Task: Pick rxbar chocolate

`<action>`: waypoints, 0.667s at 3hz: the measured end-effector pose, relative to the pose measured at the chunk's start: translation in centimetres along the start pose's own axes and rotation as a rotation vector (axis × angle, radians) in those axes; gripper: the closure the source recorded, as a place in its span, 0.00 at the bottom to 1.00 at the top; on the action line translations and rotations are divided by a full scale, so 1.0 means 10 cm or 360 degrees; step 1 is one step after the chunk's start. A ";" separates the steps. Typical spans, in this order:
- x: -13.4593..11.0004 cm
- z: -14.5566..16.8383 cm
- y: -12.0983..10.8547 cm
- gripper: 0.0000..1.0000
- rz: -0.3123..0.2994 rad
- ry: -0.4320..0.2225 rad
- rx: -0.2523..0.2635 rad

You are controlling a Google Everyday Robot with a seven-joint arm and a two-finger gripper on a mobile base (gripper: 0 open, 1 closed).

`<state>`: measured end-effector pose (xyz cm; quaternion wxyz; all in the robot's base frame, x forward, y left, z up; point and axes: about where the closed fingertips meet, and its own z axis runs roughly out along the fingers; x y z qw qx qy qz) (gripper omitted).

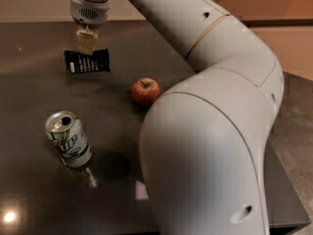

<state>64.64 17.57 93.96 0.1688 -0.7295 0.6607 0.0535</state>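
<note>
The rxbar chocolate (87, 61) is a flat black wrapper with white lettering. It hangs from my gripper (87, 43) at the far left of the dark table (29, 102), a little above the surface. The gripper's fingers (88, 39) are shut on the bar's upper edge, pointing down from the grey wrist. The bar's faint shadow lies on the table below and to the right of it.
A red apple (145, 92) sits right of the bar, near the table's middle. A green-and-silver soda can (68, 138) stands upright at the front left. My large white arm (210, 131) fills the right side and hides the table behind it.
</note>
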 end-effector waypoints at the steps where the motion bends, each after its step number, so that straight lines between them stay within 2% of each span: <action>1: -0.08 -0.17 0.01 1.00 -0.0048 -0.0017 0.0042; 2: -0.08 -0.17 0.01 1.00 -0.0048 -0.0017 0.0042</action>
